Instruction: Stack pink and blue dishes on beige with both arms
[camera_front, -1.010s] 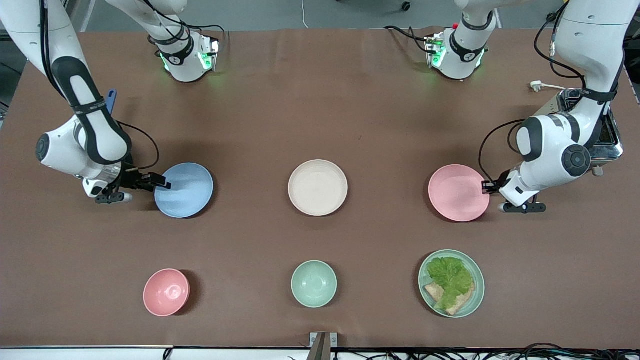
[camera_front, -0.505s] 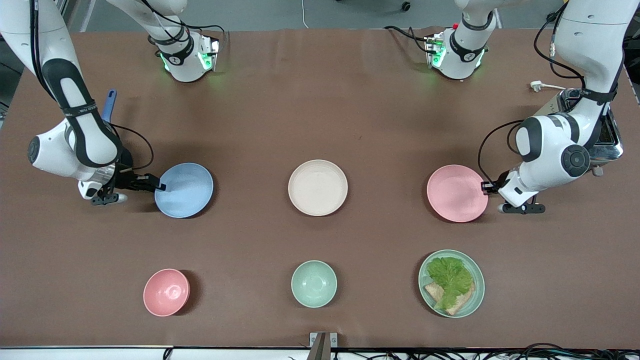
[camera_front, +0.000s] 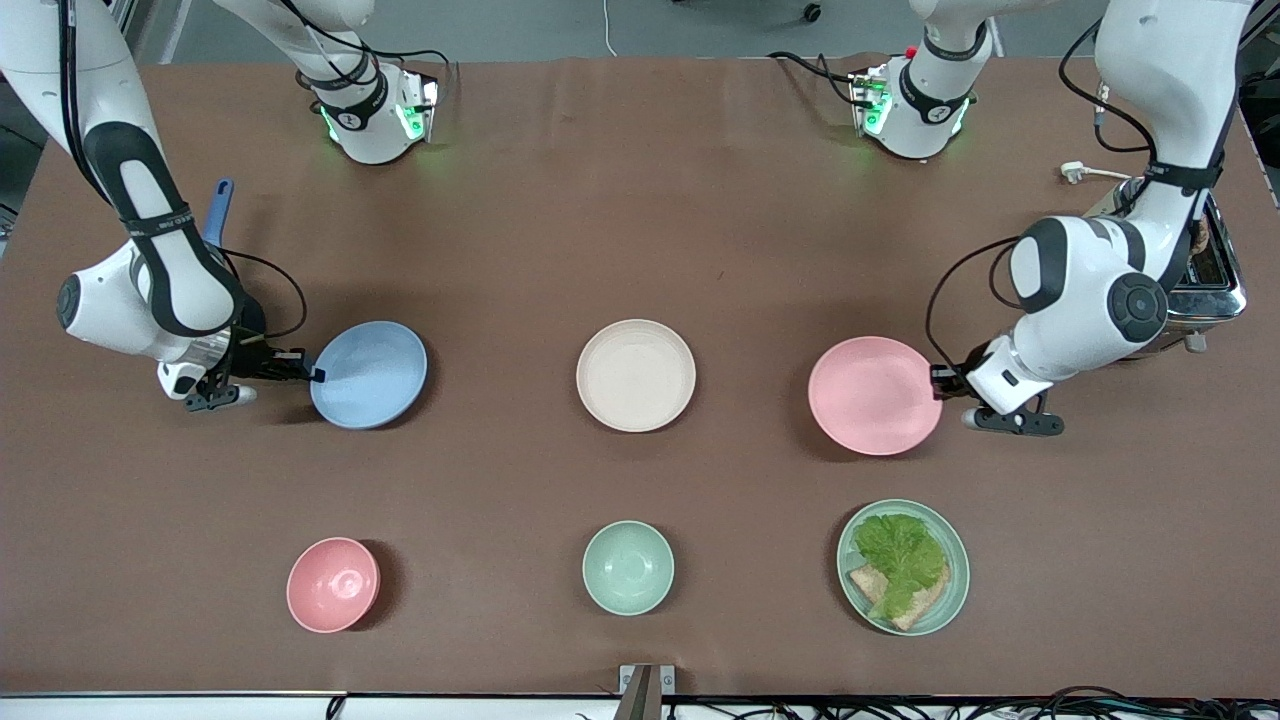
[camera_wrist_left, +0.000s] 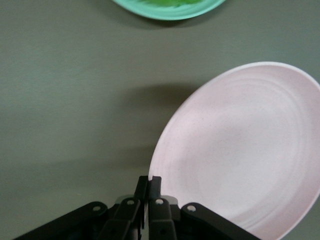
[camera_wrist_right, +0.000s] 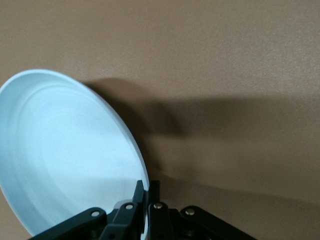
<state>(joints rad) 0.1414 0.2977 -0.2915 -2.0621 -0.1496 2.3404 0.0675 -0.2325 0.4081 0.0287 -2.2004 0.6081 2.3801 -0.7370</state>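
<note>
The beige plate (camera_front: 636, 375) lies in the middle of the table. My left gripper (camera_front: 940, 381) is shut on the rim of the pink plate (camera_front: 874, 395), which hangs tilted a little above the cloth between the beige plate and the left arm's end. In the left wrist view the pink plate (camera_wrist_left: 240, 150) fills the space past my left gripper (camera_wrist_left: 149, 181). My right gripper (camera_front: 312, 375) is shut on the rim of the blue plate (camera_front: 370, 375), which lies on the cloth toward the right arm's end. The right wrist view shows the blue plate (camera_wrist_right: 70, 150) in my right gripper (camera_wrist_right: 148, 186).
Nearer the front camera stand a small pink bowl (camera_front: 333, 584), a mint-green bowl (camera_front: 628, 567) and a mint-green plate (camera_front: 949, 604) with lettuce and bread. A toaster (camera_front: 1210, 270) sits at the left arm's end. A blue handle (camera_front: 220, 205) shows by the right arm.
The left gripper has carried the pink plate toward the beige plate, lifting it off the cloth. The right gripper has closed on the rim of the blue plate.
</note>
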